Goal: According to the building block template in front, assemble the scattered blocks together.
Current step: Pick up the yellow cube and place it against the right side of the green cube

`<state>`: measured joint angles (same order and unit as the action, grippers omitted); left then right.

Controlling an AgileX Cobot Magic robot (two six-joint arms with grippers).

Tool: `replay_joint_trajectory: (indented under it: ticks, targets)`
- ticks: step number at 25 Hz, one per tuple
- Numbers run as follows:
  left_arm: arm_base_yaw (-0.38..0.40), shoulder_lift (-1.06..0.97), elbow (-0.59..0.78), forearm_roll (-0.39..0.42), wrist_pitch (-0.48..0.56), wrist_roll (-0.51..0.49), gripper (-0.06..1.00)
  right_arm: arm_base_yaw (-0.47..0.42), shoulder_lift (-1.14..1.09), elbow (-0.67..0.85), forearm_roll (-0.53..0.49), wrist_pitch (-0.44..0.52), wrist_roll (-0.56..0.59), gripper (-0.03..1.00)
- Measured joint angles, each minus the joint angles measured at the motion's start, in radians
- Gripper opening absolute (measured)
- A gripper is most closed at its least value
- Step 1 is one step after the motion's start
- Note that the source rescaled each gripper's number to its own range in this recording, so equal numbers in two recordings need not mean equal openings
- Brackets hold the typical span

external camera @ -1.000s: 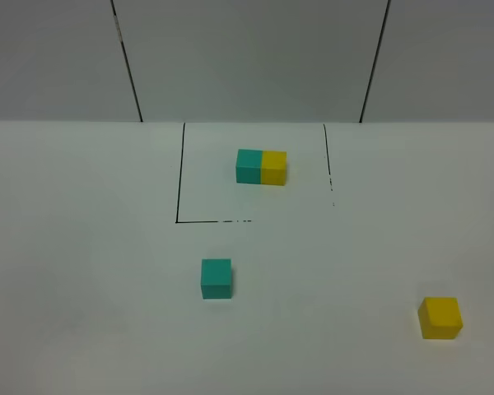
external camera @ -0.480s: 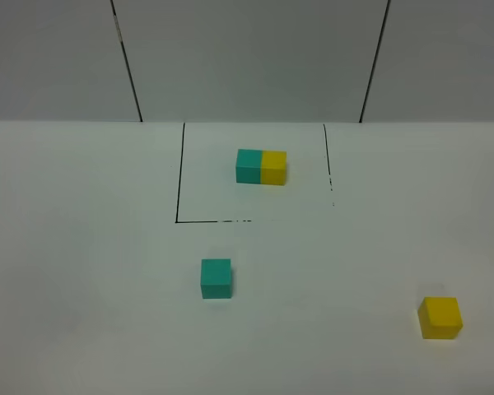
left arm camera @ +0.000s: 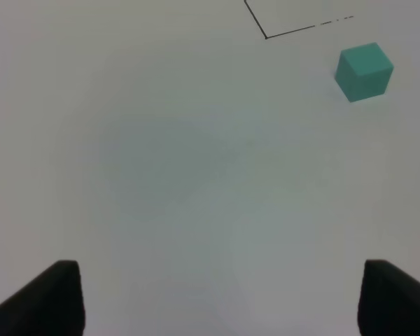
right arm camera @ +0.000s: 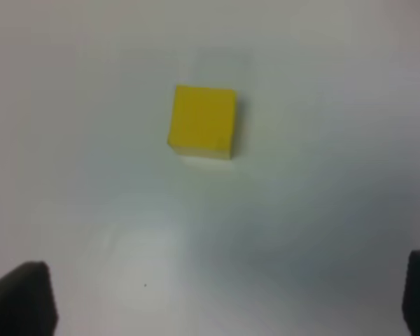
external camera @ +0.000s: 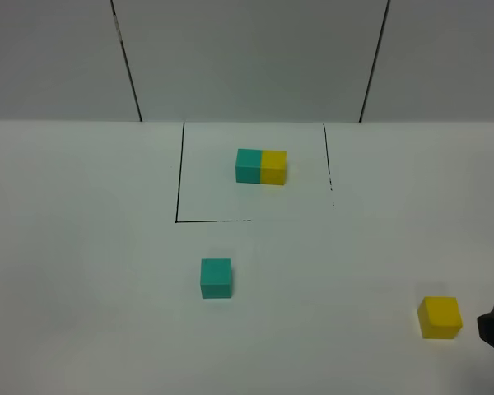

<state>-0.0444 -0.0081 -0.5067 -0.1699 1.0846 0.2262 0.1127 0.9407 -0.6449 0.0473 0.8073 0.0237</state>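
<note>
One yellow cube, near right end effector, apart

- The table is a plain white matte surface.
- A thin black outline is marked on its far middle. It has a left line and a right line. The near line is solid only at the left corner and breaks into dashes further along.
- The building block template lies inside the outline, teal half on the left and yellow half on the right, joined flush.
- The teal cube sits alone on bare table, outside the outline, nearer than its near line.
- The yellow cube sits alone far to the right, well apart from the teal cube and from the outline.
</note>
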Motion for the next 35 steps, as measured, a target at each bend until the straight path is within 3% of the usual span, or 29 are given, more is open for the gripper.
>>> replay_joint_trajectory:
  ticks: [9, 18, 21, 27, 35]
  targets:
    - [0.000, 0.000, 0.000, 0.000, 0.000, 0.000, 0.99, 0.000, 0.327, -0.165, -0.022, -0.003, 0.002, 1.00]
    - [0.000, 0.000, 0.000, 0.000, 0.000, 0.000, 0.99, 0.000, 0.632, -0.182, -0.023, -0.078, -0.024, 1.00]
    - [0.000, 0.000, 0.000, 0.000, 0.000, 0.000, 0.99, 0.000, 0.690, -0.184, -0.008, -0.112, -0.024, 1.00]
    - [0.000, 0.000, 0.000, 0.000, 0.000, 0.000, 0.99, 0.000, 0.707, -0.189, 0.118, -0.159, -0.089, 1.00]
    - [0.000, 0.000, 0.000, 0.000, 0.000, 0.000, 0.99, 0.000, 0.773, -0.193, 0.139, -0.230, -0.095, 1.00]
